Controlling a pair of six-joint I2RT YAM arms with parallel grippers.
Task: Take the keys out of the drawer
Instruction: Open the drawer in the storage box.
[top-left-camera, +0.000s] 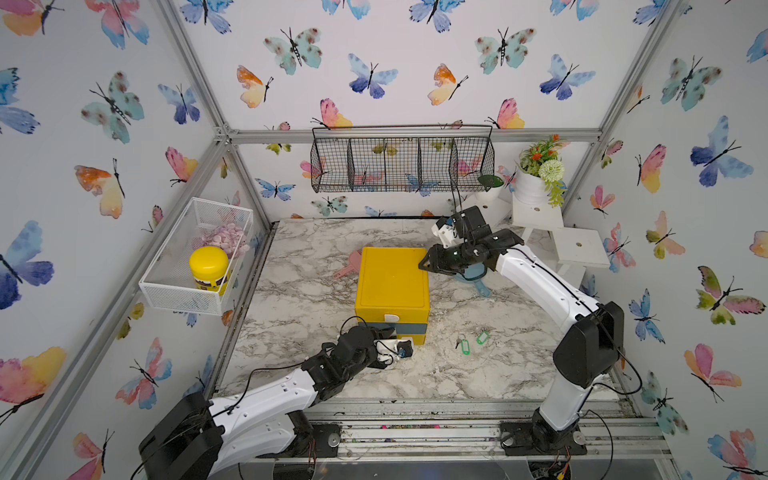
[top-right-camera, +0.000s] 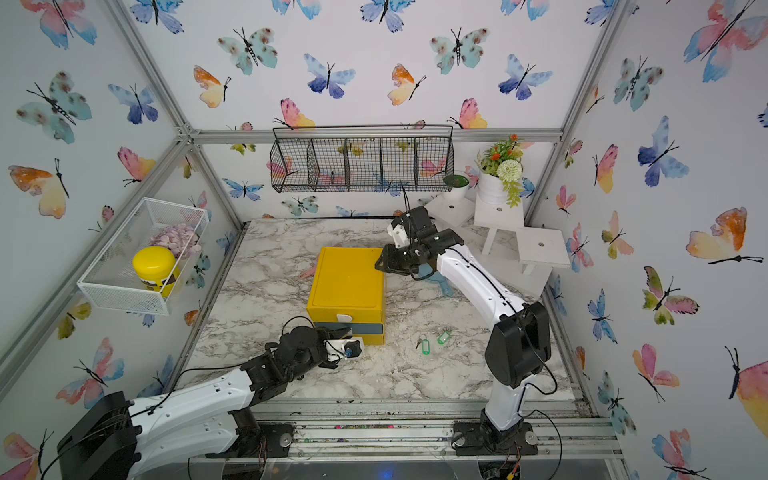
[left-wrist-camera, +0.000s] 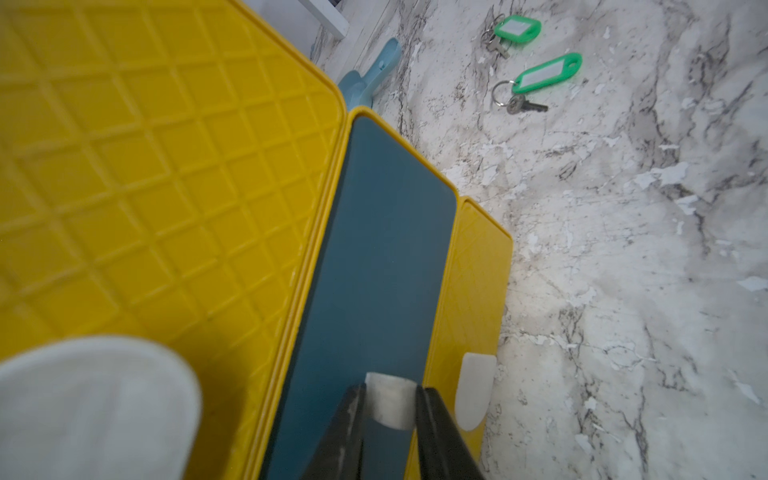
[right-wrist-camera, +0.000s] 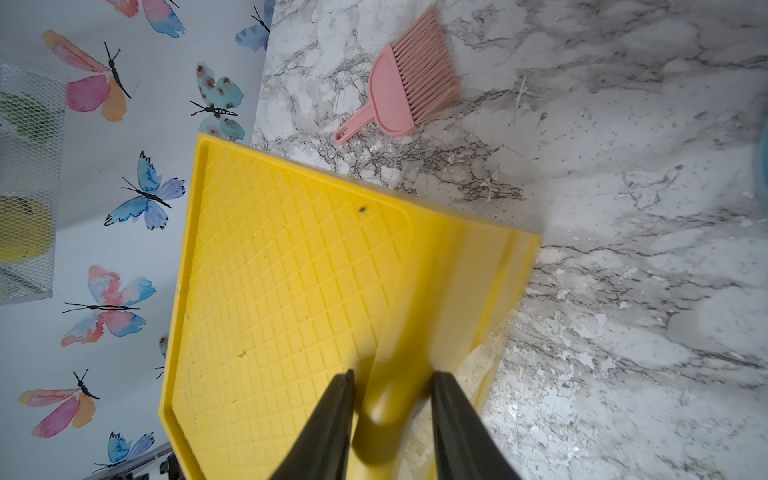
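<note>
Left arm (top-left-camera: 266, 399) is low, stretched forward to box (top-left-camera: 392, 278) front. Left jaws nearly closed, still closing around white tab (left-wrist-camera: 390, 399) of blue drawer (left-wrist-camera: 386, 249). Two green-tag keys (left-wrist-camera: 546, 74) lie on surface (left-wrist-camera: 623, 291), well right of those jaws, outside drawer. Right arm (top-left-camera: 540, 286) bent over box. Right jaws part-open astride its back top corner, nothing clamped. Pink brush (right-wrist-camera: 399, 91) on surface beyond them.

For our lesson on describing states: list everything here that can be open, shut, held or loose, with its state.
Blue drawer: looks shut.
Top drawer: looks shut.
Left gripper: jaws closing around handle.
Right gripper: jaws open over box.
Keys: loose on table.
</note>
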